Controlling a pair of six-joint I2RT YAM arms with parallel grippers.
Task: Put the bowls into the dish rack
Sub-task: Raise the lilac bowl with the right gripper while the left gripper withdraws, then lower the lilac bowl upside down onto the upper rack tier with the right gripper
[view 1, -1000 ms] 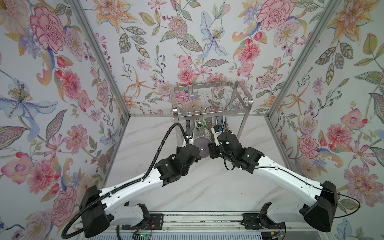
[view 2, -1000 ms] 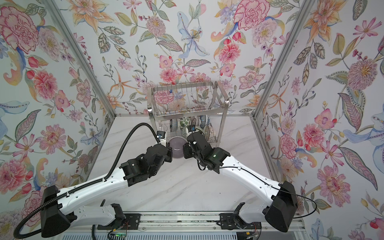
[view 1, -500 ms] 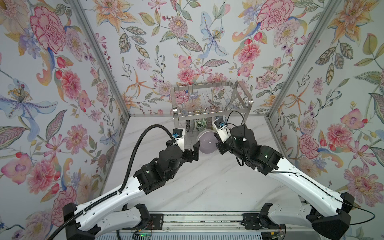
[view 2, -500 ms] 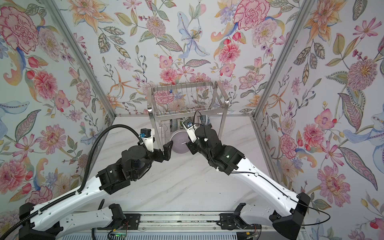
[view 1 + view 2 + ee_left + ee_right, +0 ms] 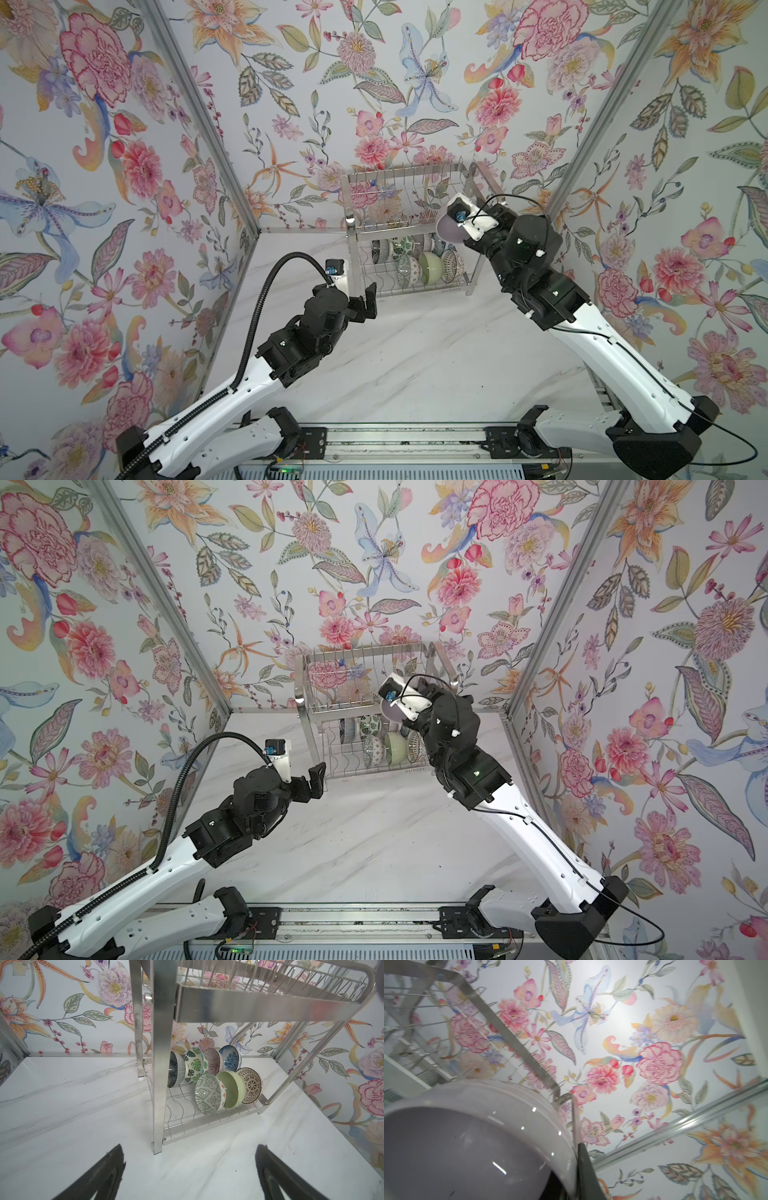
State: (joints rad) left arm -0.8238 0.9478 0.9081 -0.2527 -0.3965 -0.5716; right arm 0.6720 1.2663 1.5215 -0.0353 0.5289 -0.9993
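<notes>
**Right claw holds the lilac bowl up by the rack**

The right claw point(image 5: 571, 1176) is shut tight on the rim of the lilac bowl point(image 5: 467, 1136); one dark finger point(image 5: 584, 1169) sits on the outside of the rim; the bowl is tipped on its side, up in the air. In both top views the bowl hangs at the front right corner of the top basket point(image 5: 249, 1005) of the dish rack point(image 5: 162, 1084); I cannot tell if it touches the metal.

The left claw point(image 5: 190, 1147) is wide open and holds nothing; it hovers over the white bench point(image 5: 72, 1105), near the front left corner of the rack, and points at it.

On the bottom shelf point(image 5: 207, 1126) seven bowls stand on their edges in two rows. The back row has a dark grid bowl point(image 5: 176, 1070), a leaf bowl point(image 5: 195, 1065), a ribbed bowl point(image 5: 213, 1061) and a blue flower bowl point(image 5: 230, 1058). The front row has a green pattern bowl point(image 5: 209, 1094), a plain green bowl point(image 5: 230, 1091) and a brown lattice bowl point(image 5: 250, 1084); they lean close together.

Flower walls point(image 5: 104, 166) stand all around the bench.
</notes>
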